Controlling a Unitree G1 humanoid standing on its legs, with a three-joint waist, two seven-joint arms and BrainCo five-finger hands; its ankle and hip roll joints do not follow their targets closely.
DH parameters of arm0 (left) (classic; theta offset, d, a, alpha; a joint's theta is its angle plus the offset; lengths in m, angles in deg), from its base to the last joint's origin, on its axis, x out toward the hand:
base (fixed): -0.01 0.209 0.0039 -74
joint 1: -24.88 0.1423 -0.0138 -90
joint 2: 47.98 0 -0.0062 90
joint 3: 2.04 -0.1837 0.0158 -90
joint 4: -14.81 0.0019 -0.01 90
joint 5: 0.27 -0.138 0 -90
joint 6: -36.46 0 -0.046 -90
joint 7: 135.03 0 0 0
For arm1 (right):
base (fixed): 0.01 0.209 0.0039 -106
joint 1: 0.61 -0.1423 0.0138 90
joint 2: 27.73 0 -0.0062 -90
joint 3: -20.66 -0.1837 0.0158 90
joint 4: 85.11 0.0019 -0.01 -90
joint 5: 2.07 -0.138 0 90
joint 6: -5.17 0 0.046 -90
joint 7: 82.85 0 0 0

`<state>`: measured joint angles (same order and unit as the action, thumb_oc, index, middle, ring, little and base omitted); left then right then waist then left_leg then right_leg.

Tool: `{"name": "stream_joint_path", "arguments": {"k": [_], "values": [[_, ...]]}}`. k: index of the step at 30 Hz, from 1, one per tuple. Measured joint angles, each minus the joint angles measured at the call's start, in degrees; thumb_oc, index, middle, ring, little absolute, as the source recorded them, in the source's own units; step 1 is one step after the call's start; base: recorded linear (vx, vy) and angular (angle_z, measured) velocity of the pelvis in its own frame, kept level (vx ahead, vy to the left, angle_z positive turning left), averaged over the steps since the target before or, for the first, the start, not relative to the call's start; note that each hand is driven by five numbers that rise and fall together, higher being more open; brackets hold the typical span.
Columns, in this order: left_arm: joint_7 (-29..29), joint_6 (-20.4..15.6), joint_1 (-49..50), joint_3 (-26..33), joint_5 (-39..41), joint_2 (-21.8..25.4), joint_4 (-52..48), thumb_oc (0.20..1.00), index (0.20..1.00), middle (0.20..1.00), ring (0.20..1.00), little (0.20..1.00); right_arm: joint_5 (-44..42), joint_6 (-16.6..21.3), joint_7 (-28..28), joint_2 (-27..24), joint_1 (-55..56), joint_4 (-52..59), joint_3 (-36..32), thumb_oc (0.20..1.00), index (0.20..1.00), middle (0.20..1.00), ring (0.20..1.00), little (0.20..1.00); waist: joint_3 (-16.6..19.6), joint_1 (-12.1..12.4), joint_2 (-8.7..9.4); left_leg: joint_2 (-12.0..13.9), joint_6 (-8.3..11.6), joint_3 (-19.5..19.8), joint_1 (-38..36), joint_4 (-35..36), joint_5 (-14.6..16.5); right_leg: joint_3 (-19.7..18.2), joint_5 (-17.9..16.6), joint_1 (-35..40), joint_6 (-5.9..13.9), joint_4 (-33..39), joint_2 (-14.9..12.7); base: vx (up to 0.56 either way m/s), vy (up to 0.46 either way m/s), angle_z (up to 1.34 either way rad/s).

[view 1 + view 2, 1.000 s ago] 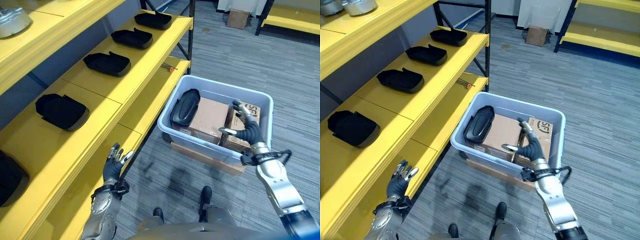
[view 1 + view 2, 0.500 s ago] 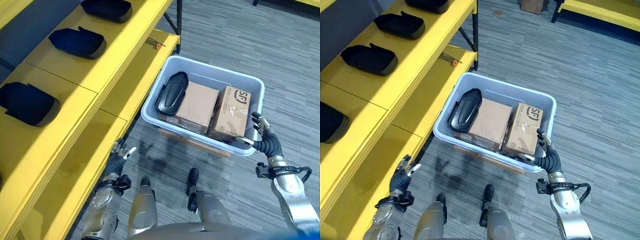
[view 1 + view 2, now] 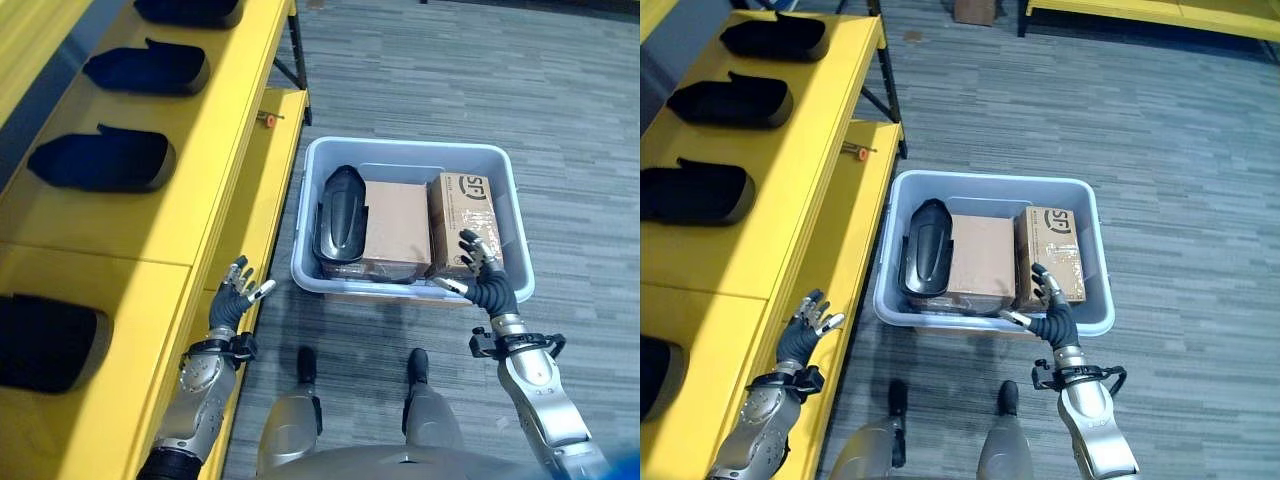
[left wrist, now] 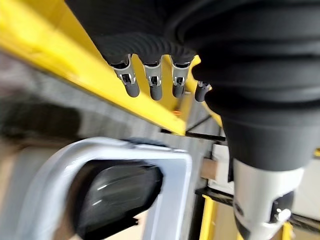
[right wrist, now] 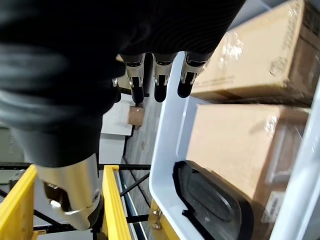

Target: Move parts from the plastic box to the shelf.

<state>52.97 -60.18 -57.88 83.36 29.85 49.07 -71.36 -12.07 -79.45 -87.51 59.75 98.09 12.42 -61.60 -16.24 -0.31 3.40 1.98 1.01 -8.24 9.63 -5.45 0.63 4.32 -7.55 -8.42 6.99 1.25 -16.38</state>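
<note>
- A pale plastic box is seen on the floor beside a yellow shelf; one black part is left in it, lying against one of two cardboard cartons
- Several black parts are already set in a row on the shelf, so the task is judged mostly done
- The right hand is held over the box's near rim, fingers spread, nothing grasped
- The left hand is open and empty by the shelf edge
- The shelf row is shown by the eye views, while the remaining part is shown close up by the wrist views
</note>
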Motion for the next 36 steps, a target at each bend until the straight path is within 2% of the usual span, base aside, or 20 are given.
{"name": "stream_joint_path", "arguments": {"k": [2,4,6,7,8,10,13,14,17,20,25,28,33,36], "values": [[0.7,-0.4,-0.8,0.0,-0.5,0.3,-0.9,1.0,1.0,1.0,1.0,1.0,-0.1,0.0,0.0,-0.1,-1.4,0.1,-0.6,1.0,1.0,1.0,1.0,1.0,-0.1,-0.9,0.31,-0.2,-0.06,-0.6,0.2,-0.6,0.6,-0.3,-0.3,-0.2,0.31,0.5,-0.2,0.03,0.034,-0.2],[1.2,-0.4,-1.4,-0.1,-1.6,0.3,-1.6,1.0,1.0,1.0,1.0,1.0,-0.1,0.1,0.1,-0.5,-1.7,0.1,-0.6,1.0,1.0,1.0,1.0,1.0,-0.1,-0.7,0.86,0.3,0.31,-1.0,0.6,-1.1,1.1,-0.6,0.0,-0.4,0.72,0.8,0.2,0.01,0.01,-0.15],[1.6,-0.5,-2.9,-0.7,-2.2,0.2,-2.3,1.0,1.0,1.0,1.0,1.0,-0.3,0.1,0.1,-0.6,-2.2,0.1,-0.6,1.0,1.0,1.0,1.0,1.0,0.0,-1.8,1.23,1.1,0.84,-0.9,1.5,-1.8,1.3,-0.6,0.8,-1.0,2.15,1.0,0.9,0.01,0.006,-0.03],[1.7,-0.5,-3.0,-0.8,-2.3,0.2,-2.4,1.0,1.0,1.0,1.0,1.0,-0.4,0.1,0.1,-0.6,-2.3,0.1,-0.5,1.0,1.0,1.0,1.0,1.0,-0.1,-1.9,1.21,1.2,0.92,-0.9,1.5,-1.8,1.2,-0.7,0.8,-1.1,2.15,1.0,1.0,0.02,-0.015,-0.43],[3.4,-0.7,-4.9,-1.6,-2.7,-0.4,-3.6,1.0,1.0,1.0,1.0,1.0,-0.5,0.3,0.0,-0.6,-2.4,0.8,-0.5,1.0,1.0,1.0,1.0,1.0,-0.2,-3.0,1.34,3.0,1.95,-2.4,1.7,-1.3,1.1,-2.1,0.7,-3.0,1.96,0.6,2.8,0.02,-0.071,-0.53],[3.8,-1.4,-7.5,-2.4,-2.9,-0.8,-5.1,1.0,1.0,1.0,1.0,1.0,-0.6,0.8,-0.3,-0.9,-1.7,1.2,-0.9,1.0,1.0,1.0,1.0,1.0,-0.8,-5.2,1.35,3.9,2.45,-3.0,1.7,-0.7,0.8,-2.6,0.2,-3.5,1.65,1.4,3.8,0.01,-0.084,-0.39],[6.4,-3.7,-12.9,-2.3,-6.4,-2.1,-9.2,1.0,1.0,1.0,1.0,1.0,-0.9,1.4,-0.8,-1.4,-1.9,2.6,-0.5,1.0,1.0,1.0,1.0,1.0,-2.3,-6.6,0.59,5.6,3.52,-3.9,3.5,1.3,-1.0,-3.6,-1.0,-6.8,0.77,1.8,5.6,0.01,-0.096,-0.28],[8.8,-4.1,-16.9,-2.3,-9.5,-1.5,-9.6,1.0,1.0,1.0,1.0,1.0,-1.7,2.0,-1.0,-3.1,-2.3,2.9,-0.1,1.0,1.0,1.0,1.0,1.0,-3.7,-7.4,-0.29,6.5,3.99,-3.9,3.6,1.8,-1.4,-3.6,-1.0,-7.2,0.71,1.9,6.5,0.02,-0.1,-0.08],[11.3,-5.6,-20.9,-2.2,-11.8,-1.4,-9.7,1.0,1.0,1.0,1.0,1.0,-2.3,2.7,-1.8,-4.9,-3.4,2.9,-0.1,1.0,1.0,1.0,1.0,1.0,-5.5,-8.1,-1.52,7.5,4.63,-3.9,3.5,3.5,-2.4,-3.5,-1.0,-8.0,0.31,2.0,7.8,0.01,-0.065,-0.06],[13.5,-5.6,-23.8,-2.5,-13.5,-1.5,-9.0,1.0,1.0,1.0,1.0,1.0,-2.3,3.1,-2.2,-5.2,-5.9,2.9,0.8,1.0,1.0,1.0,1.0,1.0,-6.7,-8.4,-1.7,8.2,4.98,-4.1,3.9,3.8,-2.7,-3.5,-1.0,-8.6,-0.21,1.9,8.5,0.01,-0.065,-0.07],[18.3,-6.2,-29.7,-4.6,-16.1,-1.5,-1.1,1.0,1.0,1.0,1.0,1.0,-2.7,3.3,-3.4,-6.4,-8.3,2.9,3.9,1.0,1.0,1.0,1.0,1.0,-7.3,-9.2,-2.12,8.3,5.13,-3.9,5.2,5.3,-3.7,-3.3,-1.1,-10.5,-0.47,1.9,9.0,-0.01,-0.035,0.01],[21.3,-5.9,-31.2,-4.3,-16.4,-1.6,3.5,1.0,1.0,1.0,1.0,1.0,-2.7,3.7,-3.9,-6.6,-8.8,2.9,5.0,1.0,1.0,1.0,1.0,1.0,-8.6,-9.3,-2.01,8.2,5.13,-4.0,5.6,5.5,-3.8,-3.3,-1.1,-11.0,-0.56,1.9,9.0,0.0,-0.013,0.0],[25.9,-5.4,-31.0,-3.1,-19.0,-1.4,4.4,1.0,1.0,1.0,1.0,1.0,-2.8,4.4,-5.5,-6.7,-8.8,2.9,5.1,1.0,1.0,1.0,1.0,1.0,-9.5,-9.5,-1.13,8.3,5.18,-3.8,6.6,5.5,-3.9,-3.3,-1.2,-11.9,-0.6,1.9,8.9,0.0,-0.017,0.01],[28.7,-3.9,-31.1,-2.1,-25.3,2.1,6.2,1.0,1.0,1.0,1.0,1.0,-3.0,5.6,-5.8,-6.7,-8.2,2.7,5.9,1.0,1.0,1.0,1.0,1.0,-10.3,-9.5,0.07,8.5,5.29,-3.7,7.5,5.3,-4.1,-3.2,-1.3,-12.7,-0.75,1.8,9.1,0.0,0.0,0.0]]}}
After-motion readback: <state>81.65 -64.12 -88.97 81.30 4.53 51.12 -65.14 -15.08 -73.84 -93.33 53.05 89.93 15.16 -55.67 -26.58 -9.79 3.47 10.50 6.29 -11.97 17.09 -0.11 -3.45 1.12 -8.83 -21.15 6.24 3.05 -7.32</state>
